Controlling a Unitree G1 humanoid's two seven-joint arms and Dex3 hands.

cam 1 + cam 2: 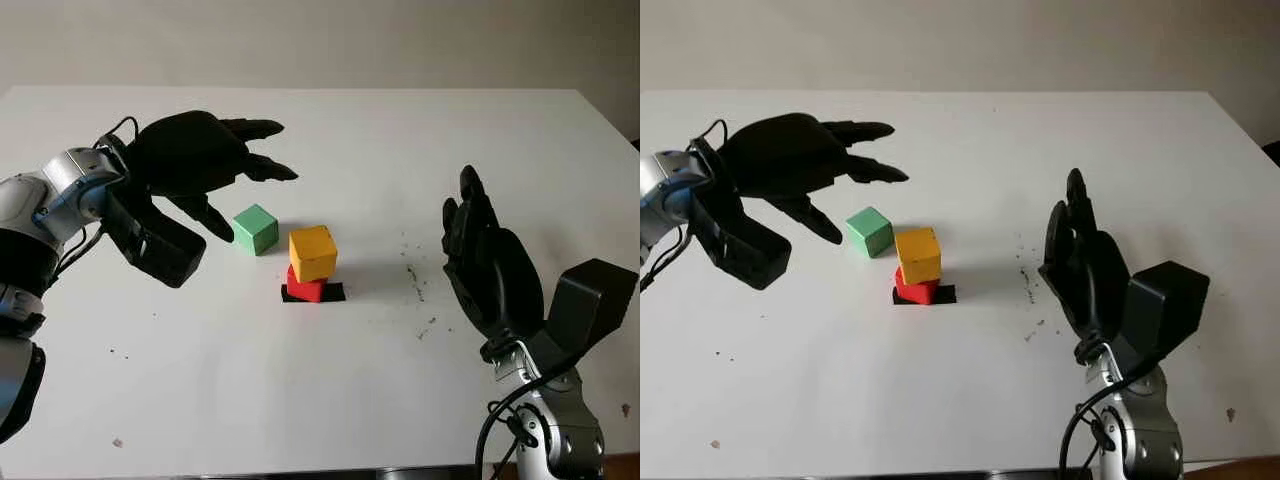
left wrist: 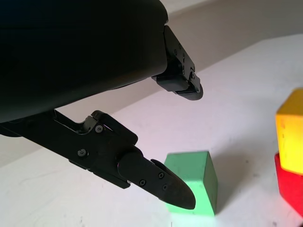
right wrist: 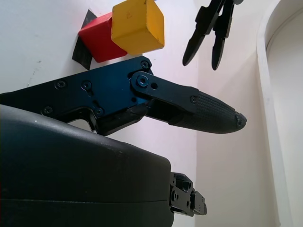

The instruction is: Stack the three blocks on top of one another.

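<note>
A yellow block (image 1: 313, 252) sits on a red block (image 1: 305, 286), which stands on a black square marker (image 1: 332, 292) near the table's middle. A green block (image 1: 256, 229) lies on the table just left of that stack, apart from it. My left hand (image 1: 235, 175) hovers open above and to the left of the green block, its thumb tip (image 2: 170, 191) close to the block's near side (image 2: 194, 179). My right hand (image 1: 480, 250) is open, held upright to the right of the stack, well apart from it.
The white table (image 1: 400, 150) stretches wide behind and in front of the blocks. Small dark specks (image 1: 415, 280) dot the surface between the stack and my right hand. The table's right edge (image 1: 610, 125) runs along the far right.
</note>
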